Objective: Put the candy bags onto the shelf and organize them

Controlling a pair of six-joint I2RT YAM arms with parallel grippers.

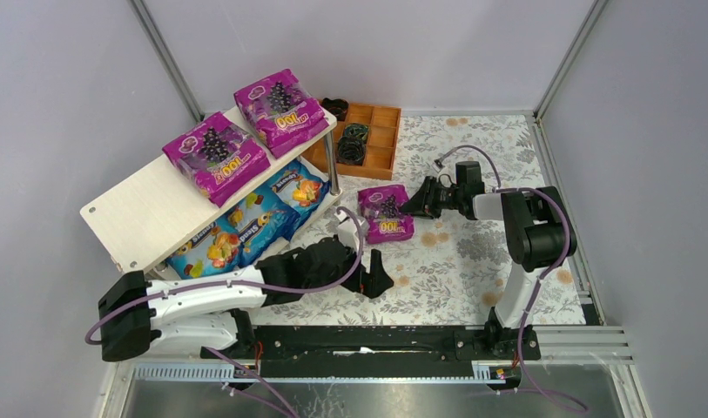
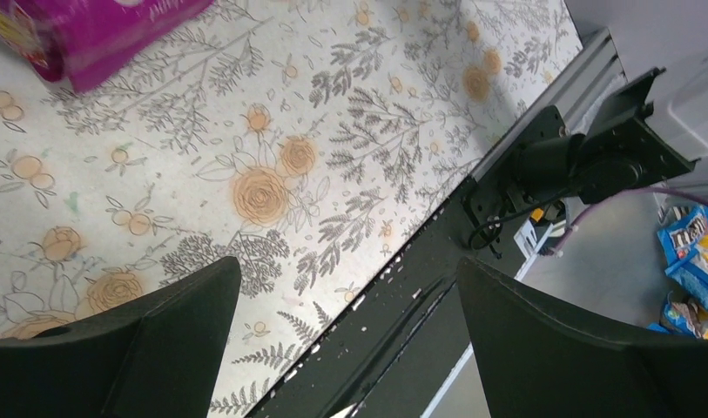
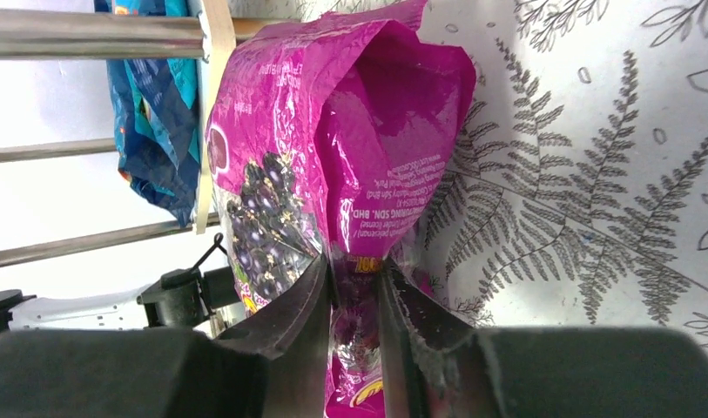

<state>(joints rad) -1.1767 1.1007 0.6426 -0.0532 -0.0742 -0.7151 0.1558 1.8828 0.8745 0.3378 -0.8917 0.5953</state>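
Right jaws: clenched on the end seam of a magenta grape bag point(image 3: 367, 131). The wrist view shows both fingers point(image 3: 289, 305) pressed flat against the foil.
Right arm point(image 1: 529, 226): reaches leftwards across the floral desk point(image 1: 472, 252), wrist low and aimed at the shelf point(image 1: 145, 209).
Grape bag point(image 1: 386, 214): low over the desk, just beside the shelf's front post. Whether its far end touches the cloth, I cannot tell.
Left jaws: released, the two fingers point(image 2: 158, 331) wide apart with nothing between them, well above the desk, short of its near edge and its black rail.
Left arm point(image 1: 211, 300): stretches along the front of the shelf.
Top board: two more magenta bags point(image 1: 215, 157) lie side by side towards its far end. The near end is bare wood.
Lower tier: blue fruit-candy bags point(image 1: 237, 235) lie in a row under the top board.
Behind the shelf: an orange wooden tray point(image 1: 380, 139) with black coiled rings point(image 1: 354, 144) in its compartments.
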